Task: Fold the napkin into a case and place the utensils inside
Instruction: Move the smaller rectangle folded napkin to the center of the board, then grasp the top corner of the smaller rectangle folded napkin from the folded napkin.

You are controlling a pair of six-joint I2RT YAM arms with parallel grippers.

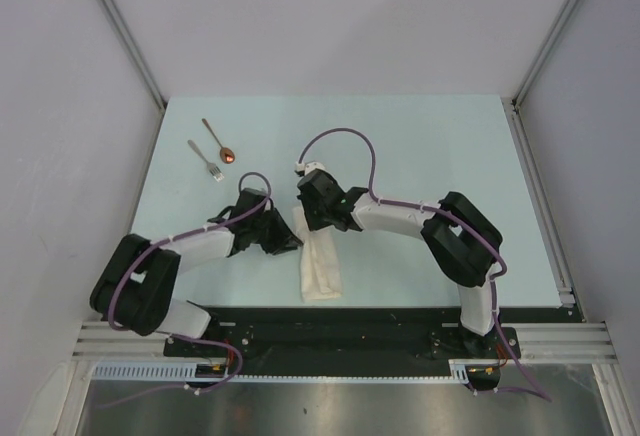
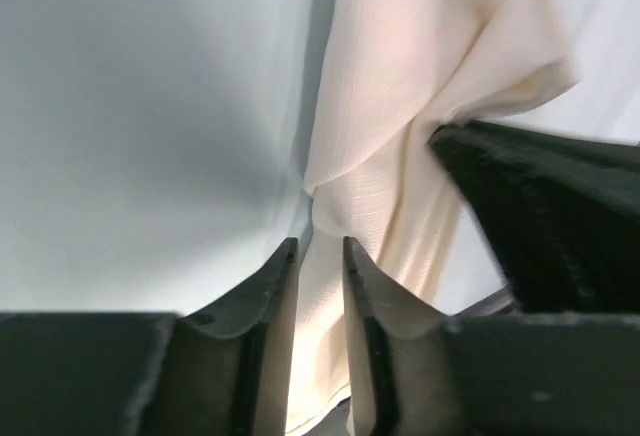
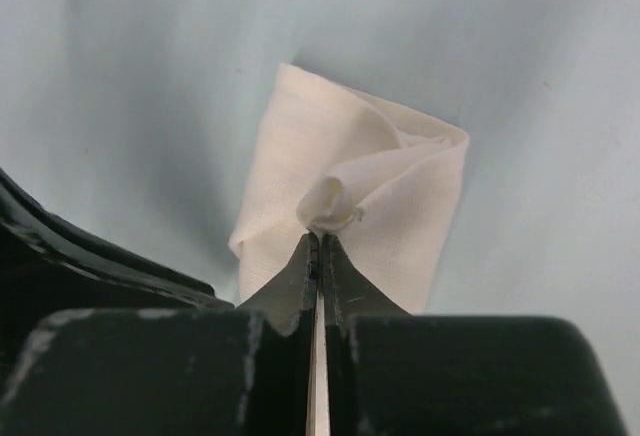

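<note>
Napkin (image 1: 320, 266) folded to narrow strip; folding judged unfinished. Cloth pinched by fully closed right gripper (image 3: 320, 238); left gripper (image 2: 318, 248) narrowly parted astride fold. Fork (image 1: 207, 160), spoon (image 1: 218, 140) not yet inserted.

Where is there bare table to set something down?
Widest bare patch: the table's right half, between the right arm and the side rail. The far strip beyond spoon and fork is free too. Crowded: centre, where both arms meet on the napkin.
</note>
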